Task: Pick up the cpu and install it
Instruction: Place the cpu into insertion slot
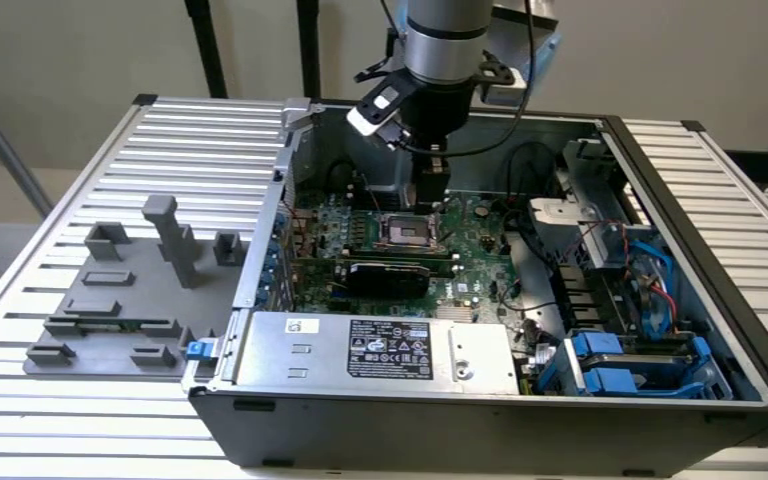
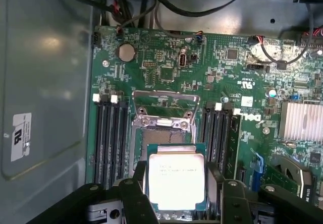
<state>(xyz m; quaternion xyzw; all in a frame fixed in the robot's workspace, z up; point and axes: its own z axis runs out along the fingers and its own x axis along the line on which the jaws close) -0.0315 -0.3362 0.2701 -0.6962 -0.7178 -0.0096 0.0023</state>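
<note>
Placement step in hand: black claw (image 2: pixel 176 186) clamps small square silver-topped cpu (image 2: pixel 176 176) by opposite edges, open silver-framed motherboard socket (image 1: pixel 408 232) directly beneath the claw. Seating looks to need square alignment and a straight, gentle descent.

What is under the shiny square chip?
Under the cpu, which the claw grips, the green motherboard's socket peeks out, its metal frame open. The socket part straight below the chip is covered.

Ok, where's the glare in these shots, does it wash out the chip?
Wrist view: light bounces off the chip, bleaching its top so the print is faint; a soft bright patch on the case wall. Exterior view: the ribbed table glares white at the near edge.
</note>
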